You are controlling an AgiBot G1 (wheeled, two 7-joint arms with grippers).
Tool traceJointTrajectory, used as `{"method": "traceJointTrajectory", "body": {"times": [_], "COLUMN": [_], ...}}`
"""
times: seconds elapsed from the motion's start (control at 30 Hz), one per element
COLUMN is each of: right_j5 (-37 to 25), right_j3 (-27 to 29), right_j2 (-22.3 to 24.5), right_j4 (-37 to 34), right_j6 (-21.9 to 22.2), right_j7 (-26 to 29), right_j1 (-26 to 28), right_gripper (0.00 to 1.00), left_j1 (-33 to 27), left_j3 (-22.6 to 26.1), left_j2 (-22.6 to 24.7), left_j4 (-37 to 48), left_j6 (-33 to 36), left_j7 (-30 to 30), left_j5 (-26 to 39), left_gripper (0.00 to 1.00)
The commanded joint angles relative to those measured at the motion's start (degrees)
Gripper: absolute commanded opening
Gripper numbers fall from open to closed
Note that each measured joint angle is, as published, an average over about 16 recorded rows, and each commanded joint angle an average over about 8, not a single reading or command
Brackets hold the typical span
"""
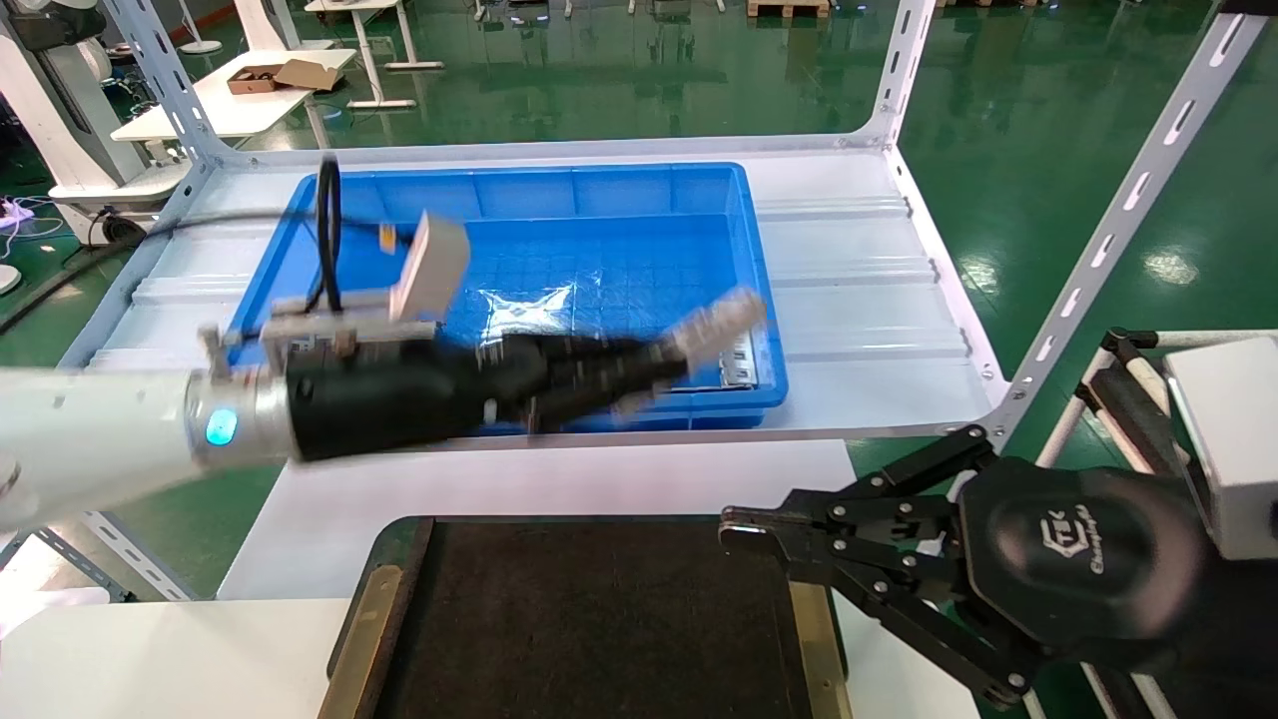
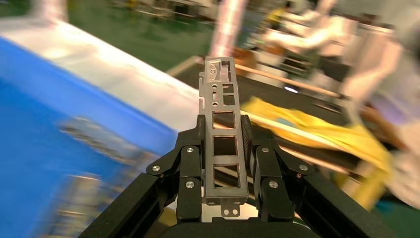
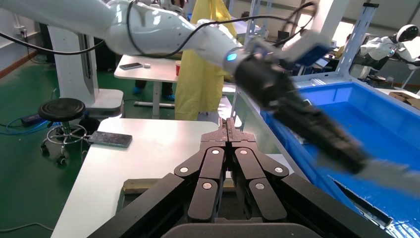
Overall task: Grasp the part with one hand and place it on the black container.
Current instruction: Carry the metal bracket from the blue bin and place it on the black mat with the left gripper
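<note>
Nearest you, the black container (image 1: 599, 619), matte with olive-gold side strips, lies on a white table over a glossy green floor. Your left gripper (image 2: 224, 163) clamps the part (image 2: 223, 148), a silver-grey sheet-metal bracket with rectangular windows, nearly level between its jaws above the blue bin (image 1: 619, 200). Your right gripper (image 3: 229, 130) sits closed at the container's right edge.

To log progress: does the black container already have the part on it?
No, the left gripper holds the part; the black container is bare.
</note>
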Motion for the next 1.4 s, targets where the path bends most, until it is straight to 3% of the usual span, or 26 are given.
{"method": "traceJointTrajectory", "body": {"times": [0.03, 0.2, 0.37, 0.7, 0.93, 1.13, 1.4], "right_j5": [0.0, 0.0, 0.0, 0.1, 0.1, 0.1, 0.1], "right_j3": [0.0, 0.0, 0.0, -0.1, -0.1, -0.1, -0.2], "right_j2": [0.0, 0.0, 0.0, 0.0, 0.0, 0.1, 0.1], "right_j4": [0.0, 0.0, 0.0, 0.0, 0.0, 0.0, 0.0], "right_j6": [0.0, 0.0, 0.0, 0.0, 0.0, 0.1, 0.1], "right_j7": [0.0, 0.0, 0.0, 0.0, -0.1, -0.1, -0.1], "right_j1": [0.0, 0.0, 0.0, 0.0, 0.0, 0.0, 0.0], "right_gripper": [0.0, 0.0, 0.0, 0.0, 0.0, 0.0, 0.0], "left_j1": [2.4, 9.6, 17.8, 34.6, 43.5, 46.9, 46.2], "left_j3": [0.0, 0.3, 0.6, 0.8, 1.1, 3.3, 7.9], "left_j2": [-1.3, -5.3, -8.8, -11.0, -7.2, -1.2, 6.3], "left_j4": [-3.8, -13.4, -21.9, -34.6, -39.4, -39.3, -34.8], "left_j6": [2.7, 3.8, -0.1, -20.3, -41.6, -59.6, -72.8], "left_j7": [-1.5, -6.0, -11.3, -18.1, -21.4, -27.2, -32.8], "left_j5": [-0.9, -2.2, -2.6, 0.8, 6.6, 12.7, 18.8], "left_gripper": [0.0, 0.0, 0.0, 0.0, 0.0, 0.0, 0.0]}}
